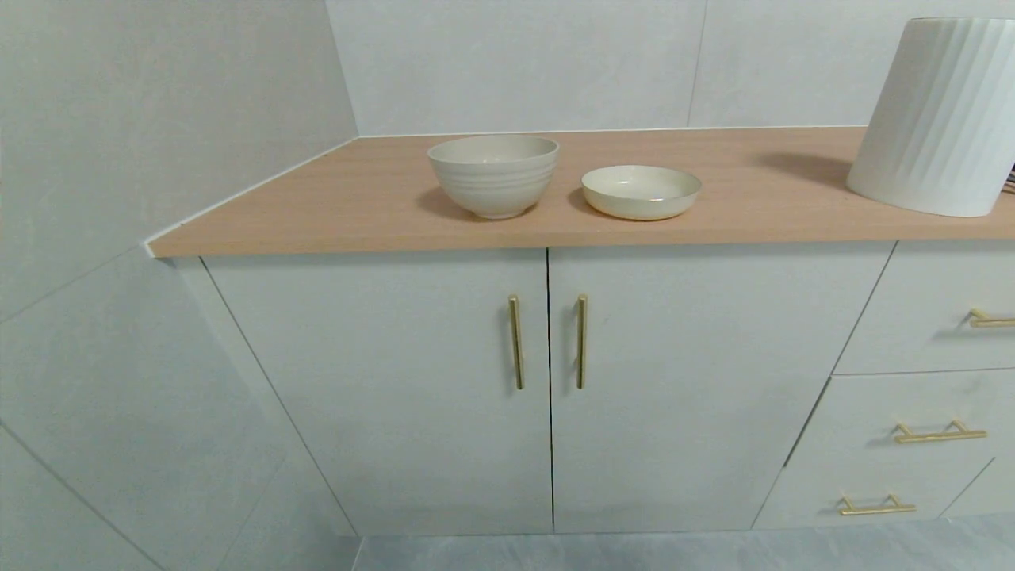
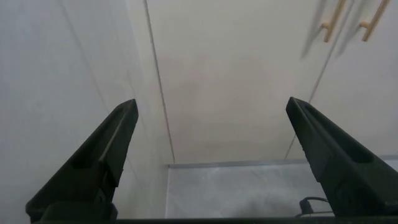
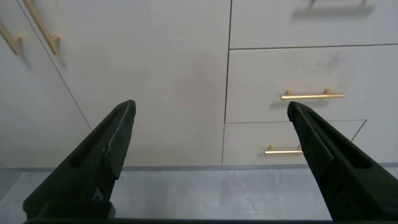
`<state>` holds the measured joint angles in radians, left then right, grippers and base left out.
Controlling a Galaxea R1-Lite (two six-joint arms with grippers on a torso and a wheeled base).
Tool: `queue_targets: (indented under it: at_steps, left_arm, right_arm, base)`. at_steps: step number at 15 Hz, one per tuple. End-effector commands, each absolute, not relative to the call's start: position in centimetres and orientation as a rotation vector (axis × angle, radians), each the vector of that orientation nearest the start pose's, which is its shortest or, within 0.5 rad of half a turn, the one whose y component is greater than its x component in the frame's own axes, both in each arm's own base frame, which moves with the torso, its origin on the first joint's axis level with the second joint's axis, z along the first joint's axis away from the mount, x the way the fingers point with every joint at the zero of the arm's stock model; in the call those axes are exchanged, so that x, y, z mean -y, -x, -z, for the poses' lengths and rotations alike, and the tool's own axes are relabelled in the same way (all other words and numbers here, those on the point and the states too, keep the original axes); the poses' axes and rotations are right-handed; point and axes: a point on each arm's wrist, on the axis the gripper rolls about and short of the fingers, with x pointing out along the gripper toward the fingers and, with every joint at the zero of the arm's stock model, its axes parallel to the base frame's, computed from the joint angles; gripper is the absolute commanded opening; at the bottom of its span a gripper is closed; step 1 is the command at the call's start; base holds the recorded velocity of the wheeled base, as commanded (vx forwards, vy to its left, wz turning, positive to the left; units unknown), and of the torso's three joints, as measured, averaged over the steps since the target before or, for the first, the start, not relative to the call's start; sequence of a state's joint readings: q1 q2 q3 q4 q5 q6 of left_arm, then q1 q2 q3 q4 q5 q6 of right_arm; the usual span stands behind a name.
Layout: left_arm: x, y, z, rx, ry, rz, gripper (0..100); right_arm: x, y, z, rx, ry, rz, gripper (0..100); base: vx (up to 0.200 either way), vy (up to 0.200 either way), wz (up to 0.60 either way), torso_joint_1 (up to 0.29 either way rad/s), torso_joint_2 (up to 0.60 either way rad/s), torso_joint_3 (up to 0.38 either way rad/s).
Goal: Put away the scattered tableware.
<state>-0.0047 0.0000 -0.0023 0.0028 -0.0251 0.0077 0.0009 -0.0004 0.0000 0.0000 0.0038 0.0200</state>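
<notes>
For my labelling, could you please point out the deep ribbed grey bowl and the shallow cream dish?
deep ribbed grey bowl [image 1: 493,189]: head view, on its ribbed outer wall.
shallow cream dish [image 1: 641,208]: head view, on its front outer wall.

White cabinet [image 1: 674,396] against pale tiled walls [image 1: 515,63].
Wooden surface [image 1: 349,202], two doors [image 1: 381,396] with brass handles [image 1: 516,342], drawers [image 1: 896,396] at right, grey floor [image 1: 634,551].
</notes>
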Motion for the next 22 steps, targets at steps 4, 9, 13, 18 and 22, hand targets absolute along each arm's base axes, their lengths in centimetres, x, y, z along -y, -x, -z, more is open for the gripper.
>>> queue_targets:
  at_steps: [4,9,13,18,22]
  left_arm:
    - [0.0,2.3,-7.6,-0.001,-0.008,0.029,100]
    - [0.0,2.3,-7.6,0.000,-0.008,0.029,100]
    - [0.0,2.3,-7.6,-0.001,-0.008,0.029,100]
    - [0.0,2.3,-7.6,-0.001,-0.008,0.029,100]
    - [0.0,2.3,-7.6,0.000,-0.008,0.029,100]
  right_arm:
    - [0.0,2.3,-7.6,0.000,-0.018,-0.006,100]
    - [0.0,2.3,-7.6,0.001,-0.018,-0.006,100]
    - [-0.2,3.4,-12.8,0.139,-0.091,-0.145,100]
    - [-0.6,2.1,-12.4,-0.060,-0.103,-0.287,100]
    - [-0.6,-0.6,-13.8,-0.231,-0.110,-0.310,100]
  base:
    - [0.000,0.000,0.00,-0.011,0.03,0.024]
    - [0.000,0.000,0.00,0.000,0.00,0.000]
    - [0.000,0.000,0.00,0.000,0.00,0.000]
    - [0.000,0.000,0.00,0.000,0.00,0.000]
    - [0.000,0.000,0.00,0.000,0.00,0.000]
